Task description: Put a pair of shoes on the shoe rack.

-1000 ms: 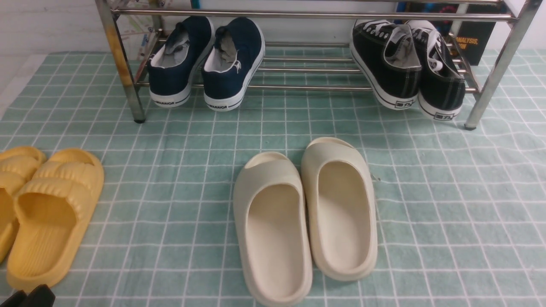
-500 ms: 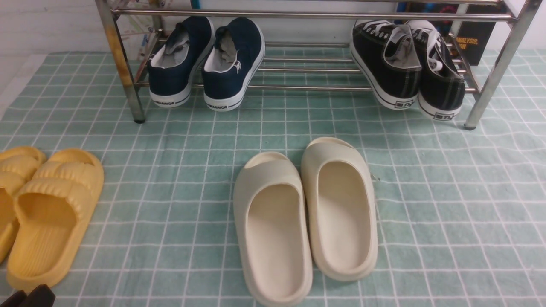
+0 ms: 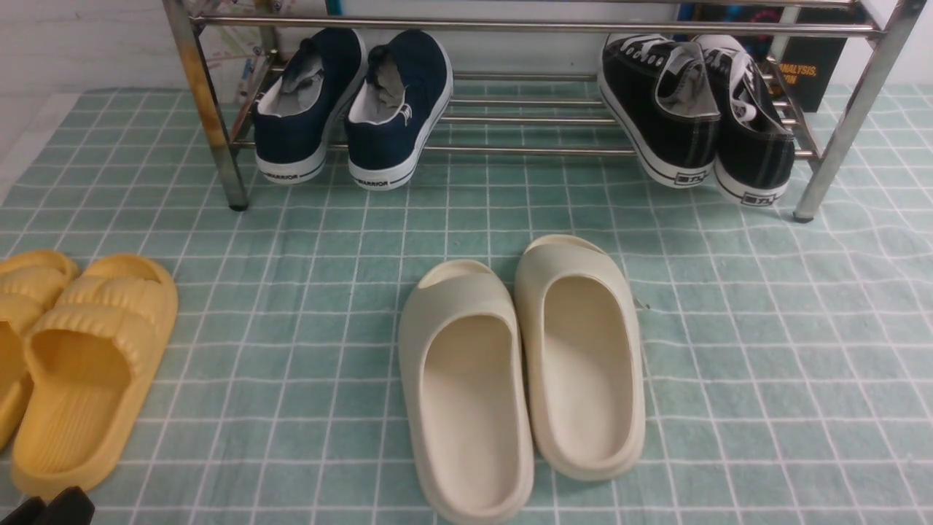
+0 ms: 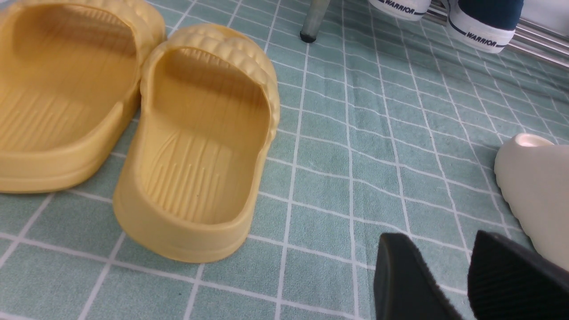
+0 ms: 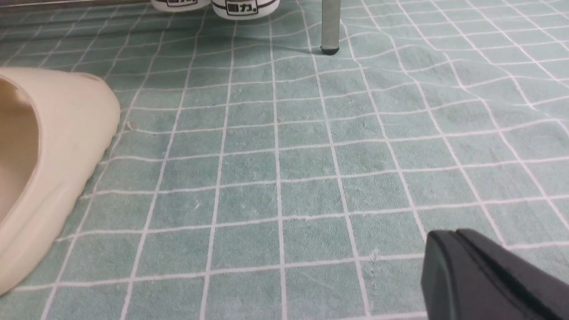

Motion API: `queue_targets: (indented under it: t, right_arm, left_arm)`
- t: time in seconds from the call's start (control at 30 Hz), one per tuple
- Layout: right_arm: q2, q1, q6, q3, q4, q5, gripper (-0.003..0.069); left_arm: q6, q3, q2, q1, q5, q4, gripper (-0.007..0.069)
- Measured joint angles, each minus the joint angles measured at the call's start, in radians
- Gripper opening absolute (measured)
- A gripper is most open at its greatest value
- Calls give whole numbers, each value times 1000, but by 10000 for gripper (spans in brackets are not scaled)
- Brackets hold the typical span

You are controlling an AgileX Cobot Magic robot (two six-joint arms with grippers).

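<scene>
A: Left to right, what matters?
B: Left gripper (image 4: 438, 238) stands parted, nothing between its fingers, by the yellow foam slippers (image 3: 91, 372). Keep it low, away from the navy slip-ons (image 3: 299, 120).
A: And the middle?
B: Cream foam slippers (image 3: 474, 408) lie in front of the chrome shoe rack (image 3: 539, 151); any reach should pass over them.
A: The black canvas sneakers (image 3: 674, 109)?
B: Side by side on its lower tier, heels overhanging; probably seated, though their toes are hard to judge. Don't nudge them. Right gripper (image 5: 453, 235) is closed, empty
</scene>
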Motion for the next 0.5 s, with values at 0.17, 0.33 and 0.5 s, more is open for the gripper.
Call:
queue_targets:
  t: [0.17,0.33,0.5]
  right_arm:
    - [0,1,-7,-3,-1,16,-3]
    - [0,1,-8,-5,-1,21,-2]
    - [0,1,-11,-5,-1,22,0]
  left_arm:
    - [0,0,0,0,0,0,240]
    - [0,0,0,0,0,0,240]
    - [0,0,0,0,0,0,240]
